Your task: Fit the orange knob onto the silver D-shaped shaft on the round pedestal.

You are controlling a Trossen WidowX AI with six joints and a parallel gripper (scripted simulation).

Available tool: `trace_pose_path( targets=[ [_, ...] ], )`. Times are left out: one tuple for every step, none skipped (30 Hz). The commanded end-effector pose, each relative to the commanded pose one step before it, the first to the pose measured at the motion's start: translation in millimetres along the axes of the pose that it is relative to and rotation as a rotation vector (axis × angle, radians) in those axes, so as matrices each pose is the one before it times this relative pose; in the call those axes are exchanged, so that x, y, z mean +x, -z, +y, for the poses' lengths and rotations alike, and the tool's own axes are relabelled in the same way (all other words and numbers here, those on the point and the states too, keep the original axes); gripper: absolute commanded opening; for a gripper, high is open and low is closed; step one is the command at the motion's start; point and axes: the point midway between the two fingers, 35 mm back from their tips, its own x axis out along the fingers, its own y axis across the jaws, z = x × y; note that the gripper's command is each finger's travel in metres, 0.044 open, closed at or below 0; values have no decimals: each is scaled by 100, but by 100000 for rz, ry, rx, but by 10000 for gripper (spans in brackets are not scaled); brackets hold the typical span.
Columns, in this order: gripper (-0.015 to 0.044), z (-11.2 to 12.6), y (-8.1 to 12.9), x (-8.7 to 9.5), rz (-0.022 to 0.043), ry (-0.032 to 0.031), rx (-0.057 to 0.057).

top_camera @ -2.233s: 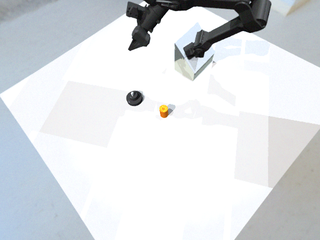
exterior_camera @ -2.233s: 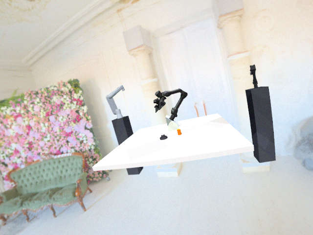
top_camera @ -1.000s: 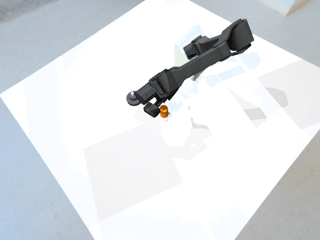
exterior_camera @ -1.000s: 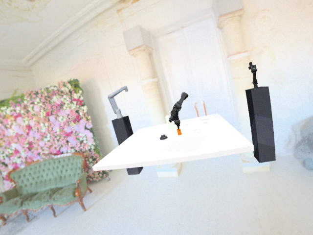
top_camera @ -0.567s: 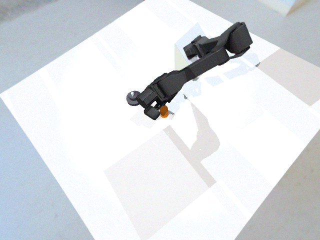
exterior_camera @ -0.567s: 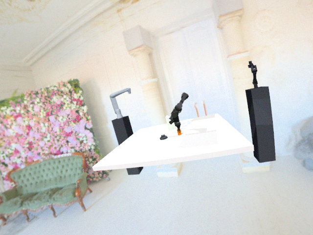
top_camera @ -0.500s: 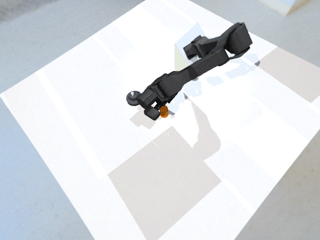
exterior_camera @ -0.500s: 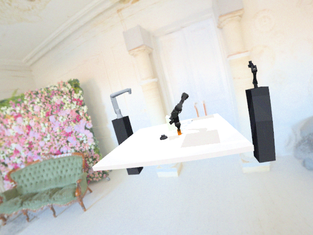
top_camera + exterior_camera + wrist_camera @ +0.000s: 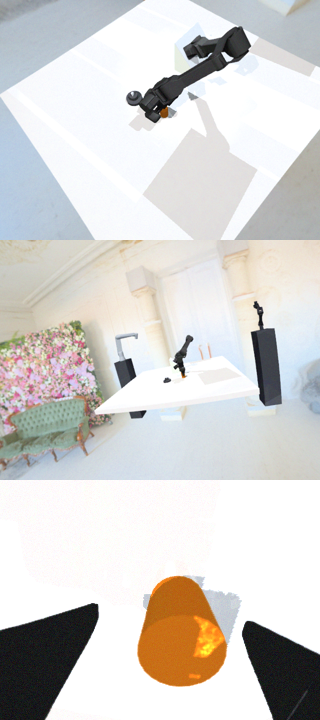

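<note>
Top view: the gripper [image 9: 158, 111] hangs spread and empty over the orange knob [image 9: 164, 112] on the white bench [image 9: 77, 116], with the pedestal [image 9: 134, 98] and its shaft [image 9: 132, 94] just beside. Exterior view: knob [image 9: 183, 375] upright below the arm. Wrist view: knob [image 9: 181, 632] stands between the fingers, untouched.

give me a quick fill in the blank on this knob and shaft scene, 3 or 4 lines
1. The gripper is wide ____ and holds nothing.
2. In the wrist view the orange knob sits ____ the two dark fingers.
3. The knob stands on the white ____, not on the shaft.
4. The silver shaft rises from a round, dark ____.

Missing words: open; between; table; pedestal
</note>
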Motion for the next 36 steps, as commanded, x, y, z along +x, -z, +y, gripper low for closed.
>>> trace_pose_path(
  targets=[
    [440,-333,-46,692,668,602,1033],
    [440,-11,9,158,22,0,0],
    [440,-12,9,157,24,0,1],
    [440,-13,9,157,25,0,1],
    [440,-14,10,157,26,0,1],
    [440,-15,10,156,27,1,2],
    [440,-16,11,156,29,1,4],
    [440,-17,11,156,31,1,4],
    [440,-14,9,122,25,1,4],
    [440,-9,5,73,15,1,2],
    [440,-3,2,24,5,0,1],
    [414,0,0,0,0,0,0],
    [387,0,0,0,0,0,0],
    [361,0,0,0,0,0,0],
    [335,0,0,0,0,0,0],
    [309,0,0,0,0,0,0],
    [282,0,0,0,0,0,0],
    [256,0,0,0,0,0,0],
    [230,0,0,0,0,0,0],
    [204,0,0,0,0,0,0],
    [197,0,0,0,0,0,0],
    [190,0,0,0,0,0,0],
    [184,0,0,0,0,0,0],
    [177,0,0,0,0,0,0],
    [170,0,0,0,0,0,0],
    [164,0,0,0,0,0,0],
    [157,0,0,0,0,0,0],
    [131,0,0,0,0,0,0],
    [105,27,-13,-99,-38,-5,-1],
    [78,79,-39,-298,-112,-13,-3],
    [52,124,-63,-502,-176,-18,-3],
    [26,139,-73,-625,-199,-16,-3],
    [0,123,-68,-634,-180,-10,-1],
    [0,107,-62,-641,-160,-5,0],
    [0,91,-56,-648,-140,0,1],
    [0,75,-50,-655,-120,4,2]
  ],
)
